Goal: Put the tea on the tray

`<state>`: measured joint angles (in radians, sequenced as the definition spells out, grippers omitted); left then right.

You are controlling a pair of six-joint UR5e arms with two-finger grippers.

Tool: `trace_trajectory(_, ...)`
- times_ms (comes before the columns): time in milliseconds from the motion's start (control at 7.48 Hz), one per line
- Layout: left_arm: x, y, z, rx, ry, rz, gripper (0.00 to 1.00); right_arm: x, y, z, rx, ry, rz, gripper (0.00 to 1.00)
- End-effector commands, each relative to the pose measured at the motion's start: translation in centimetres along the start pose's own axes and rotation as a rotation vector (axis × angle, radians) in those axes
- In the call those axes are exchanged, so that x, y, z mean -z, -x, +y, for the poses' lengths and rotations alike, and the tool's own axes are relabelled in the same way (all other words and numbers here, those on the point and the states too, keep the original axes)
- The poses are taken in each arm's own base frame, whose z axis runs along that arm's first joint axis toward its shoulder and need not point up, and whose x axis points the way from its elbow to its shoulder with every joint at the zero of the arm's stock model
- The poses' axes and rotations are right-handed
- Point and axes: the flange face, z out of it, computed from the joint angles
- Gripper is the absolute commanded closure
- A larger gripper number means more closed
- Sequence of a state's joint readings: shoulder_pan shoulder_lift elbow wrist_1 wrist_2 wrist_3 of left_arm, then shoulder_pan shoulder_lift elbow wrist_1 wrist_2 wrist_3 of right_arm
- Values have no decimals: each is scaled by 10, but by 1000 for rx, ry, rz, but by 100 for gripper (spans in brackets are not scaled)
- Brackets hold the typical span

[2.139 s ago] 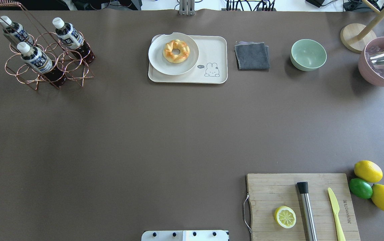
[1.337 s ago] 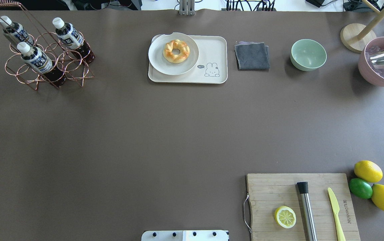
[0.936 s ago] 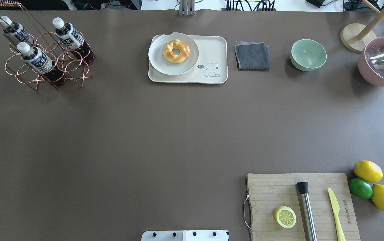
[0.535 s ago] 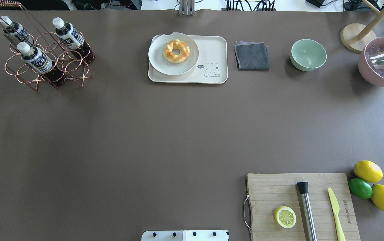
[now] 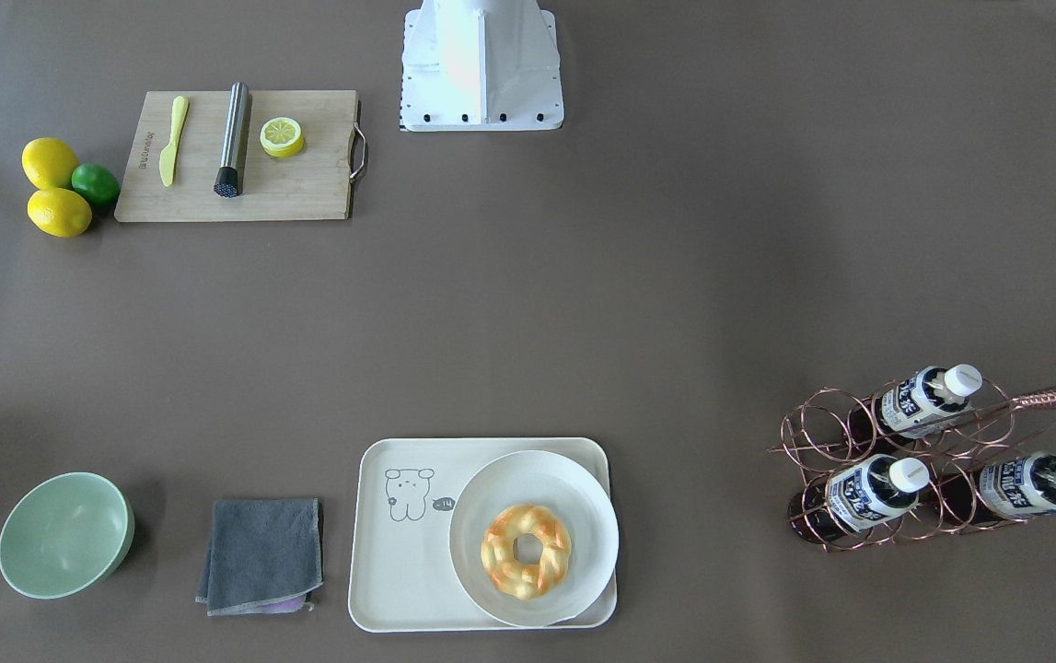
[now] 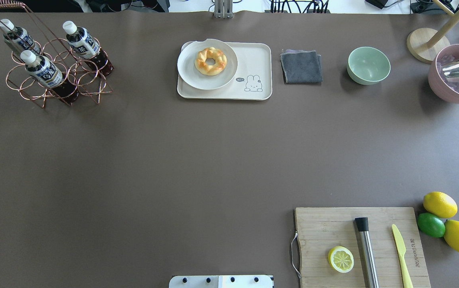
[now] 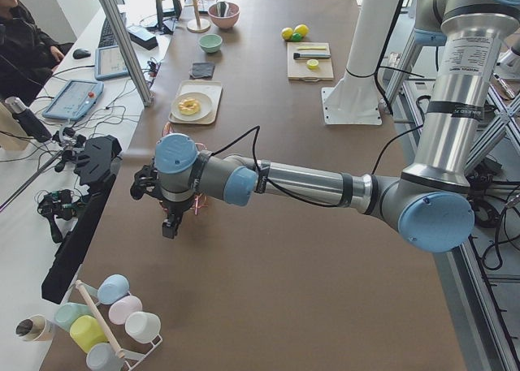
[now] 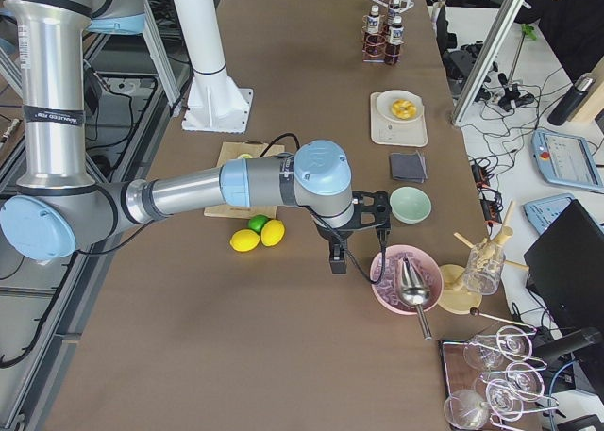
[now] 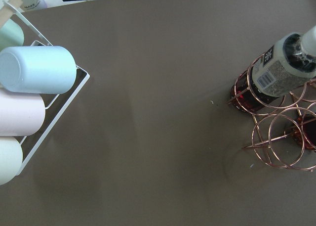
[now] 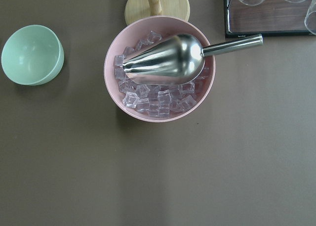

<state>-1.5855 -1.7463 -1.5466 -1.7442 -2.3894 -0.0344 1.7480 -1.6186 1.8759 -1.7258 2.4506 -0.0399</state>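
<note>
Three tea bottles, with dark tea, white caps and white-and-blue labels, lie tilted in a copper wire rack (image 6: 59, 82) at the far left: one (image 6: 43, 70), a second (image 6: 81, 41) and a third (image 6: 17, 37). One bottle (image 9: 284, 67) shows in the left wrist view. The cream tray (image 6: 258, 60) with the drawn animal is at the far middle; a white plate (image 6: 189, 72) with a doughnut (image 6: 210, 61) covers its left part. My left gripper (image 7: 171, 223) hangs near the rack and my right gripper (image 8: 338, 261) near the pink bowl. I cannot tell whether either is open or shut.
A grey cloth (image 6: 301, 67), a green bowl (image 6: 368, 65) and a pink bowl of ice with a metal scoop (image 10: 160, 70) stand right of the tray. A cutting board (image 6: 321, 228) with a lemon half, muddler and knife is near right, lemons and a lime (image 6: 431, 225) beside it. A mug rack (image 9: 29, 97) is at the left end.
</note>
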Motion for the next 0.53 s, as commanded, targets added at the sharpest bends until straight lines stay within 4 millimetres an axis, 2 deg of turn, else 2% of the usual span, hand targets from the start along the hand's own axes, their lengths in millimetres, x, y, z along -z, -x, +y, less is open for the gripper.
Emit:
trace_trajectory(0, 5, -73, -3, -16, -17, 27, 2, 0, -1, 1, -2, 1, 1, 0)
trace_trajectory(134, 14, -109, 7, -81, -35, 38, 2, -1, -2, 1, -5, 3, 1, 0)
trace_trajectory(401, 29, -151, 10, -120, -80, 9, 2, -3, -4, 2, -11, 7, 2, 0)
